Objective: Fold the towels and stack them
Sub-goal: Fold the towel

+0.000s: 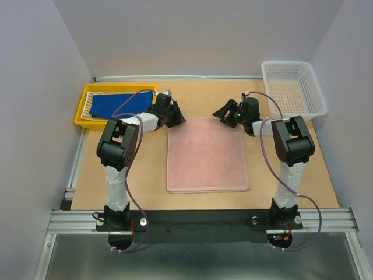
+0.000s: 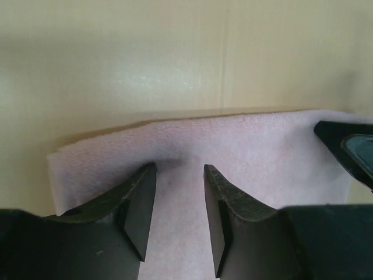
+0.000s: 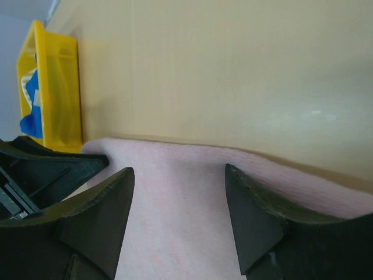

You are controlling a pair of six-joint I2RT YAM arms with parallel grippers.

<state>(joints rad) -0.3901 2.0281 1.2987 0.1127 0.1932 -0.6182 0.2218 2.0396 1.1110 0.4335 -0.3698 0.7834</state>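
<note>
I can read no text, brand, number or sign in any view: nothing legible on the pink towel, the yellow bin or the white basket.

Right gripper is held open over pink towel edge; yellow bin with blue towel is seen far left.

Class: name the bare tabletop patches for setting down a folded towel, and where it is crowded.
Bare: the far strip between yellow bin and white basket; strips between pink towel and left arm, and right arm. Crowded: towel's far edge, around left gripper and right gripper.
</note>
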